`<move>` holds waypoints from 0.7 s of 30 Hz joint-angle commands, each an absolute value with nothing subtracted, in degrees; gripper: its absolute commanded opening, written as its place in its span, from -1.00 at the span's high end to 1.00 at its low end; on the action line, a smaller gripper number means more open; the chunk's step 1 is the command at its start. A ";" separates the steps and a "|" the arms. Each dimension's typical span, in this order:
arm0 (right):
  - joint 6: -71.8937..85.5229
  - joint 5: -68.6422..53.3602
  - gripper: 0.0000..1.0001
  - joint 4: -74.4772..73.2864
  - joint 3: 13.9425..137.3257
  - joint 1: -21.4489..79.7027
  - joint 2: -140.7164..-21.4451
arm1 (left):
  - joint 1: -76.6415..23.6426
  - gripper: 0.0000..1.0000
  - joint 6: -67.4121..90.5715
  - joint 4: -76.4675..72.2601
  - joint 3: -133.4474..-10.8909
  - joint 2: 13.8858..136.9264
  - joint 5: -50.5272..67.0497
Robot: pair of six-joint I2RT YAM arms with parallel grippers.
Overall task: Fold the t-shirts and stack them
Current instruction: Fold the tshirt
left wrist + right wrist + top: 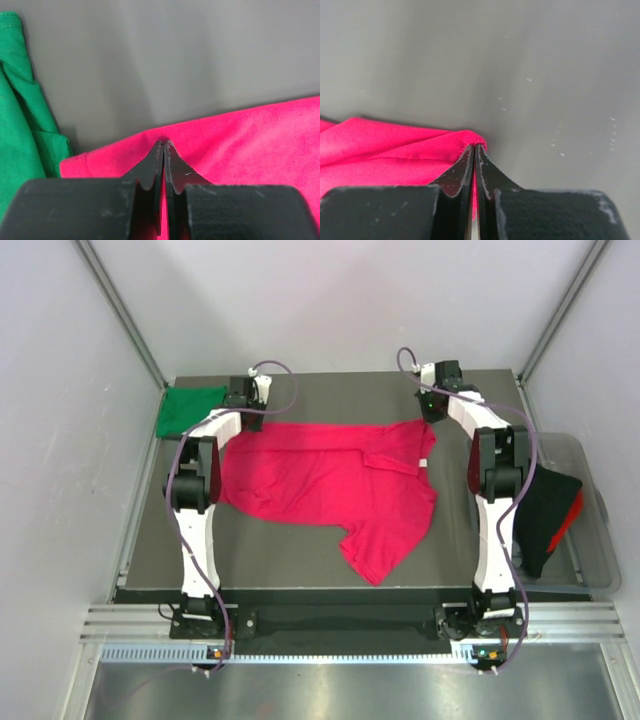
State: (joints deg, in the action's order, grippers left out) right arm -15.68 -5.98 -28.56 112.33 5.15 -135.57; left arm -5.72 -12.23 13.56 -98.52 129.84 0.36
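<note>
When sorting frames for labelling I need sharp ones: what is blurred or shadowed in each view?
Top external: sharp, evenly lit, sheen on the metal sheet. Left wrist: left fingers soft up close, pink t-shirt crisper. Right wrist: right fingers soft, a dim band on the table beyond them.

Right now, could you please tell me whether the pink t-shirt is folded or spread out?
Spread out: the pink t-shirt lies open across the table, sleeve and collar showing.

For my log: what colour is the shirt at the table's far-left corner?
The shirt is emerald green; the left wrist view shows it best.
</note>
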 commanded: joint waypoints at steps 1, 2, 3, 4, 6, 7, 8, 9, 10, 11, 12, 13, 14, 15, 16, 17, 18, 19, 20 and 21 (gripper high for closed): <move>-15.03 -0.62 1.00 -26.64 110.66 2.55 -132.10 | -5.27 0.92 -11.43 13.36 -96.94 129.20 -2.63; -14.94 -0.35 1.00 -26.20 110.22 2.72 -131.40 | -5.19 0.92 -11.08 13.27 -96.86 129.11 -3.16; -14.85 -0.35 1.00 -25.58 109.69 2.46 -130.96 | -5.19 0.92 -10.90 12.92 -96.94 129.02 -3.69; -14.85 -0.35 1.00 -25.32 109.34 2.55 -130.70 | -5.10 0.92 -10.90 12.40 -96.94 128.85 -3.87; -14.85 1.49 1.00 -25.14 109.77 2.55 -130.78 | -5.19 0.92 -11.07 12.22 -98.08 129.20 -4.48; -14.85 1.93 1.00 -25.22 109.95 2.55 -130.78 | -5.19 0.92 -11.07 12.48 -98.78 129.55 -4.74; -14.85 2.28 1.00 -25.22 110.13 2.55 -131.13 | -5.19 0.92 -11.25 12.74 -99.40 129.90 -5.01; -14.85 2.37 1.00 -25.22 110.56 2.55 -131.31 | -5.19 0.92 -11.25 13.09 -100.10 130.60 -5.10; -14.94 2.20 1.00 -25.57 110.83 2.55 -131.48 | -5.10 0.93 -11.42 13.36 -101.06 130.95 -4.92; -14.94 2.11 1.00 -25.58 111.00 2.55 -131.83 | -5.18 0.93 -11.60 13.27 -101.42 131.22 -4.57; -15.03 1.94 1.00 -25.75 111.18 2.55 -132.10 | -5.19 0.93 -11.69 13.10 -101.51 131.57 -4.14; -14.94 1.67 1.00 -25.58 111.36 2.46 -132.45 | -5.19 0.93 -11.78 13.01 -101.95 131.92 -3.70; -14.94 1.67 1.00 -25.58 111.44 2.55 -132.71 | -5.19 0.93 -11.78 13.01 -102.21 132.18 -3.52; -15.03 1.67 1.00 -25.58 112.05 2.46 -133.06 | -5.19 0.93 -11.86 12.92 -103.35 133.06 -3.34; -14.94 1.84 1.00 -25.75 112.32 2.55 -133.76 | -5.27 0.93 -11.95 13.18 -104.06 133.59 -3.17; -14.94 1.93 1.00 -25.84 112.67 2.46 -134.12 | -5.27 0.93 -12.04 13.79 -104.85 134.12 -3.34; -14.94 2.19 1.00 -25.84 112.85 2.55 -134.21 | -5.27 0.94 -12.04 14.32 -106.42 135.25 -3.43; -15.12 2.46 1.00 -25.75 112.85 2.55 -134.47 | -5.27 0.94 -12.04 14.67 -107.22 135.79 -3.43; -15.12 2.55 1.00 -25.66 112.76 2.55 -134.47 | -5.27 0.94 -12.22 15.11 -107.75 136.05 -3.34; -15.29 2.64 1.00 -25.58 112.50 2.55 -134.30 | -5.27 0.95 -12.22 15.03 -108.36 136.23 -3.25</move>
